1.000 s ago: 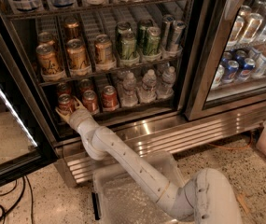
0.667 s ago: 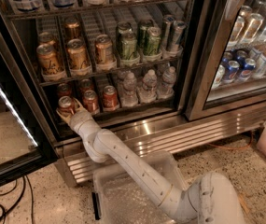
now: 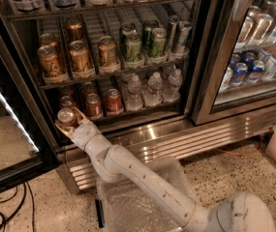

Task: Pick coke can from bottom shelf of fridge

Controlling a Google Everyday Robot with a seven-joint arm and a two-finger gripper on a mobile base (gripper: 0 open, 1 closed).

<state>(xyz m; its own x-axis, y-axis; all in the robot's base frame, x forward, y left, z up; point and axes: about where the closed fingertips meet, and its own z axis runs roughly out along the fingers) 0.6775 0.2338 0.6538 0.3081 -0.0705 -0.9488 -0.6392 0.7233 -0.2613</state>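
Observation:
The fridge (image 3: 203, 57) stands open, with its left glass door swung out. My gripper (image 3: 70, 123) is at the left front of the bottom shelf (image 3: 142, 114), its fingers (image 3: 82, 115) closed around a red coke can (image 3: 66, 116). The can is tilted, silver top toward the camera, at the shelf's front edge. More red coke cans (image 3: 93, 105) (image 3: 113, 101) stand in the lanes to the right, and another (image 3: 68, 102) stands just behind the held one. My white arm (image 3: 142, 182) reaches up from the lower right.
Water bottles (image 3: 152, 88) share the bottom shelf on the right. Gold-orange cans (image 3: 79, 57) and green cans (image 3: 142, 45) fill the rack above. The ribbed steel base (image 3: 200, 134) lies below. The open door with its light strip (image 3: 7, 115) is at left. A clear bin (image 3: 142, 204) sits on my base, and cables (image 3: 2, 211) lie on the floor.
The gripper and the coke can have moved slightly up and outward toward the shelf's front edge, and the can is tilted more.

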